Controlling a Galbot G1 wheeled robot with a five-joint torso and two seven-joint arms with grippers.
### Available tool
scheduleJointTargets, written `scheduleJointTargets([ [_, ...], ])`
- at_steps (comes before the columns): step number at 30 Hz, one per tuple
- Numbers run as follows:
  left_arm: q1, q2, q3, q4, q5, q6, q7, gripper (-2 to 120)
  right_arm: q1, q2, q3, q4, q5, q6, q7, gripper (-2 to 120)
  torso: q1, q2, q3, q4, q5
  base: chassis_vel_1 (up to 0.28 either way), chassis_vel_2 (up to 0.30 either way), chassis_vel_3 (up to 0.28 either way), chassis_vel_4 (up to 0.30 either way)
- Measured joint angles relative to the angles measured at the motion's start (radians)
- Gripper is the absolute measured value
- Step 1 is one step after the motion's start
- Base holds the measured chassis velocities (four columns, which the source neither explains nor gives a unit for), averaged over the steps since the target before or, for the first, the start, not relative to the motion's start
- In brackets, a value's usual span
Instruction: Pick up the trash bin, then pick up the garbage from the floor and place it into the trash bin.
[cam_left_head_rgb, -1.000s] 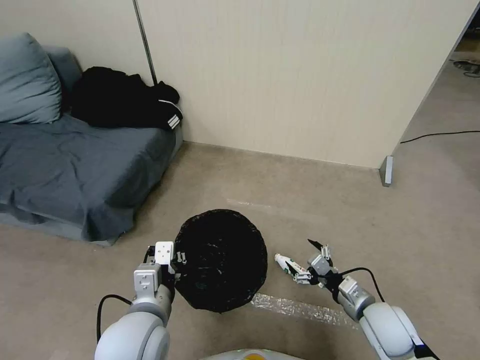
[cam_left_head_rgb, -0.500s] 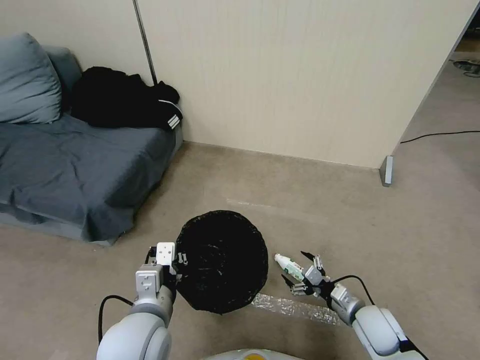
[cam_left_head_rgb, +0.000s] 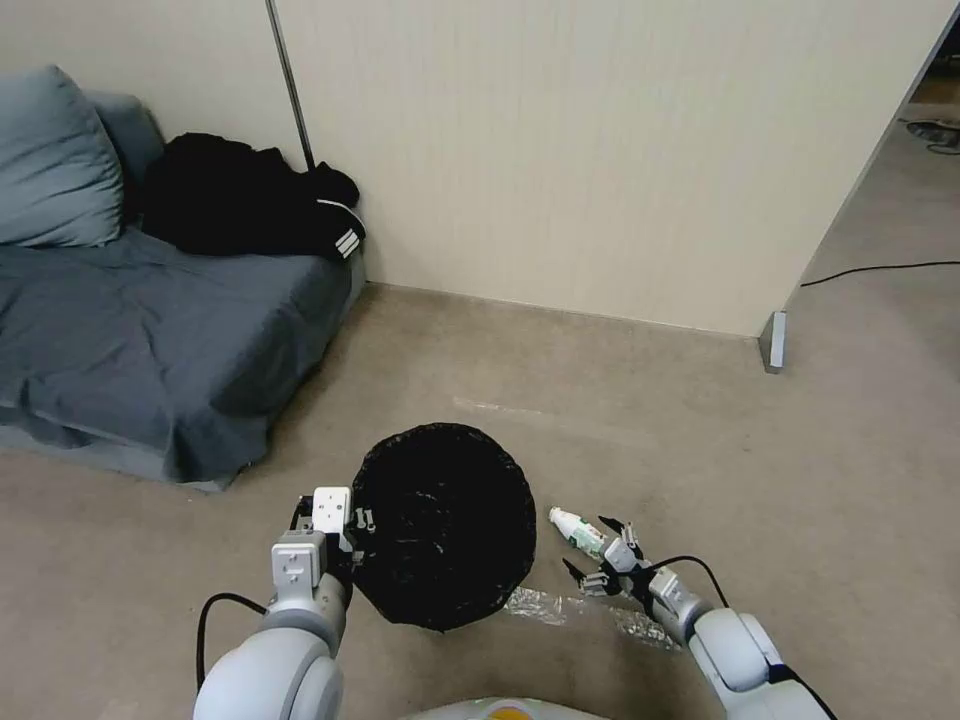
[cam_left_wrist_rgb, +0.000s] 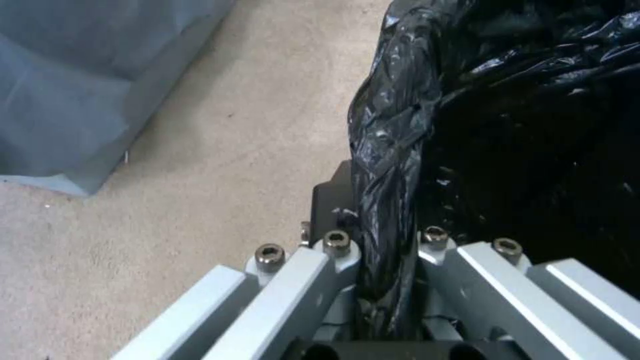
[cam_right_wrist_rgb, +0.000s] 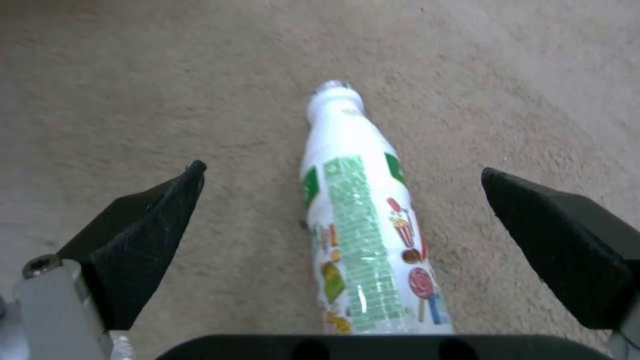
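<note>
The trash bin (cam_left_head_rgb: 443, 523), lined with a black bag, sits low at centre in the head view, its opening facing up. The left gripper (cam_left_head_rgb: 345, 527) is at the bin's 9 o'clock, arm reaching forward, fingers clenched on the bag-covered rim (cam_left_wrist_rgb: 390, 210). At the bin's 3 o'clock a white bottle (cam_left_head_rgb: 577, 531) with a green label lies on the carpet (cam_left_head_rgb: 700, 440), cap pointing away from the robot. The right arm stretches low toward it; the right gripper (cam_left_head_rgb: 592, 551) is spread wide, one fingertip (cam_right_wrist_rgb: 167, 200) on either side of the bottle (cam_right_wrist_rgb: 363, 225), not touching it.
</note>
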Motion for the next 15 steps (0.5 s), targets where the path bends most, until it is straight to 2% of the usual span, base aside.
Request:
scheduleJointTargets([
  [8, 0.004, 0.000, 0.000, 0.000, 0.002, 0.000, 0.000, 1, 0.062, 0.015, 0.006, -0.096, 0.005, 0.010, -0.004, 100, 0.000, 0.000, 0.000, 0.0000, -0.0001, 0.000, 0.000, 0.000, 0.000],
  [10, 0.004, 0.000, 0.000, 0.000, 0.002, 0.000, 0.000, 1, 0.083, 0.029, 0.011, -0.153, 0.006, 0.016, -0.004, 89, 0.000, 0.000, 0.000, 0.0000, -0.0001, 0.000, 0.000, 0.000, 0.000],
  [11, 0.004, 0.000, 0.000, 0.000, 0.002, 0.000, 0.000, 1, 0.083, 0.029, 0.011, -0.153, 0.006, 0.016, -0.004, 89, 0.000, 0.000, 0.000, 0.0000, -0.0001, 0.000, 0.000, 0.000, 0.000],
  [13, 0.005, 0.000, -0.002, 0.000, 0.002, 0.000, -0.001, 1, 0.090, 0.037, 0.015, -0.188, 0.009, 0.025, -0.004, 78, 0.000, 0.000, 0.000, 0.0000, 0.0000, 0.000, 0.000, 0.000, 0.000],
  [14, 0.005, 0.000, -0.002, 0.000, 0.002, 0.000, -0.001, 1, 0.090, 0.037, 0.015, -0.188, 0.009, 0.025, -0.004, 78, 0.000, 0.000, 0.000, 0.0000, 0.0000, 0.000, 0.000, 0.000, 0.000],
  [15, 0.005, 0.000, -0.003, 0.000, 0.002, 0.000, -0.001, 1, 0.090, 0.038, 0.016, -0.195, 0.011, 0.027, -0.004, 73, 0.000, 0.000, 0.000, 0.0000, 0.0000, 0.000, 0.000, 0.000, 0.000],
])
